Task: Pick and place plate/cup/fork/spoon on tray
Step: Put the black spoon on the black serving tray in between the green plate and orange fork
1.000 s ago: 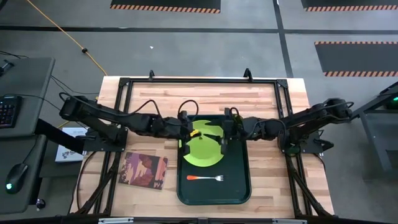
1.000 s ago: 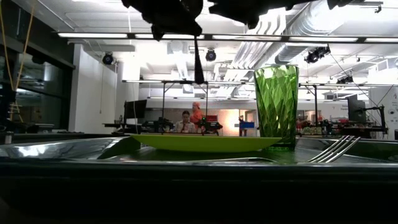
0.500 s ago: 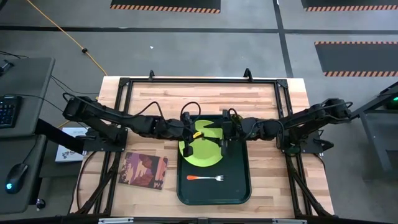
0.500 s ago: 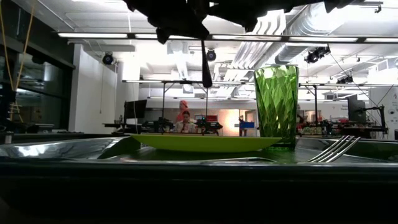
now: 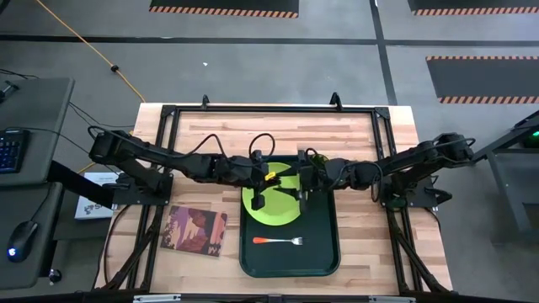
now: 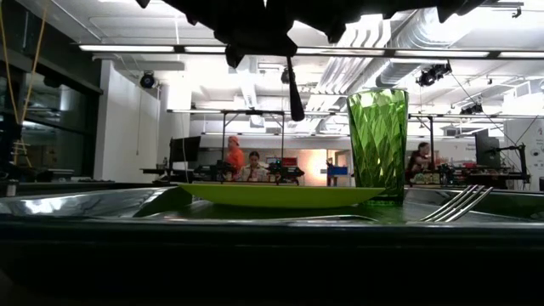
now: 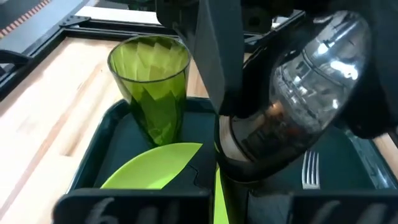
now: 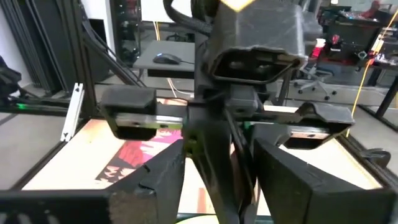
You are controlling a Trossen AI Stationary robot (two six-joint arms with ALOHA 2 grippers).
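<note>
Dark shiny metal spoon (image 7: 292, 118) hangs handle down, oval bowl up, above round lime-green plastic plate (image 5: 271, 200). Left gripper (image 5: 258, 195) pinches spoon tight, over plate's left part. Plate lies flat in big dark green plastic tray (image 5: 322, 252). See-through green plastic cup (image 7: 151, 84) stands upright at tray's far corner. Orange-handled fork (image 5: 278, 241) lies on tray near plate. Right gripper (image 5: 301, 196) over plate's right side, fingers spread apart, holding nothing.

Glossy spoon (image 7: 298, 118); faceted translucent cup (image 7: 151, 84); wood table (image 5: 370, 244).
</note>
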